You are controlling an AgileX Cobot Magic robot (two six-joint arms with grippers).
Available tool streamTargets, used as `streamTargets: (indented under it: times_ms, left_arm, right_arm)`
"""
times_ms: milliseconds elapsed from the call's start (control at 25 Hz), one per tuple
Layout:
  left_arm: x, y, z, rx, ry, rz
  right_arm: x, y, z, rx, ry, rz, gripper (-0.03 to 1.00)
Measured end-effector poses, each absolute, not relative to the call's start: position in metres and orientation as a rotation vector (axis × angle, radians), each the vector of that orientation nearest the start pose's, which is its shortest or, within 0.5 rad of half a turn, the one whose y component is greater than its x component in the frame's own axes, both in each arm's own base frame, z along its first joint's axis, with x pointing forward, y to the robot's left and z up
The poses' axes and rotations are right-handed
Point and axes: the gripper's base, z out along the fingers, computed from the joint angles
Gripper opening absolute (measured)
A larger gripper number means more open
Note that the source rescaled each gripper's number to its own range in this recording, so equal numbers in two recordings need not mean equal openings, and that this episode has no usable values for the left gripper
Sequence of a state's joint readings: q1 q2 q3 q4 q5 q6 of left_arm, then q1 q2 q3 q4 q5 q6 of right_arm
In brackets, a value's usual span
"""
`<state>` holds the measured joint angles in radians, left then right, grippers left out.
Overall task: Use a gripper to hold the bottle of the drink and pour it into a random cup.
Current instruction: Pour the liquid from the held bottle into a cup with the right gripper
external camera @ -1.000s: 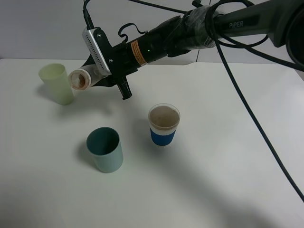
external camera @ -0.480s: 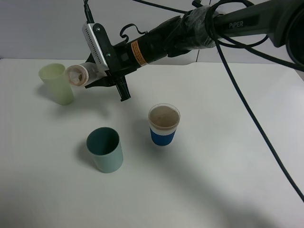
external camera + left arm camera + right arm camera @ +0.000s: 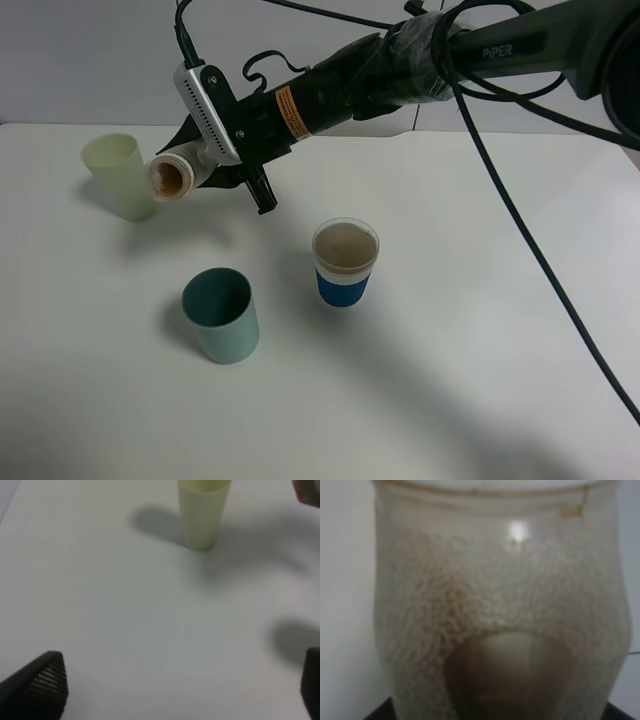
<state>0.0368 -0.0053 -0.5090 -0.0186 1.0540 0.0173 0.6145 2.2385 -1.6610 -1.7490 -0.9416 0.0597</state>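
The white worktop (image 3: 480, 380) carries three cups. The right arm (image 3: 420, 55) reaches across it from the far side. The right gripper (image 3: 228, 168) hangs above the worktop with its fingers clamped on the bottle (image 3: 185, 172), which lies tipped almost level.

The bottle's open mouth sticks out past the fingertips, with brown drink showing at the lip. The wrist view shows the bottle (image 3: 500, 630) filling the frame, foam on its inner wall and liquid pooled toward the neck.

The pale yellow-green tumbler (image 3: 120, 175) stands just beside that mouth, beyond the fingertips. The mouth is not over its rim. The teal cup (image 3: 222, 315) stands well apart from the fingers, lower and toward the viewer, and looks empty. The white cup with a blue band (image 3: 346, 262) is near the fingers' other side and holds brownish liquid.

The left gripper (image 3: 180, 677) idles high with its fingers spread wide, holding nothing.

With the drink already at the lip, I would raise the neck slightly while moving. The mouth should be centred over the tumbler's opening before tilting slowly, or liquid will likely land on the worktop.
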Motion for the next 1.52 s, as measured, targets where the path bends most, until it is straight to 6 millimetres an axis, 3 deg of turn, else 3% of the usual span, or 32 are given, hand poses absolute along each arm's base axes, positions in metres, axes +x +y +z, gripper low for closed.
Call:
streamTargets:
  times_ms: [760, 1240, 1520]
  left_arm:
    - [-0.006, -0.002, 0.280, -0.019, 2.023, 0.012]
    - [-0.006, -0.002, 0.280, -0.019, 2.023, 0.012]
    - [-0.006, -0.002, 0.280, -0.019, 2.023, 0.012]
  right_arm:
    - [0.360, 0.323, 0.184, -1.986, 0.123, 0.174, 0.00]
    - [0.351, 0.328, 0.185, -1.976, 0.056, 0.213, 0.00]
    - [0.341, 0.325, 0.162, -2.025, 0.013, 0.208, 0.00]
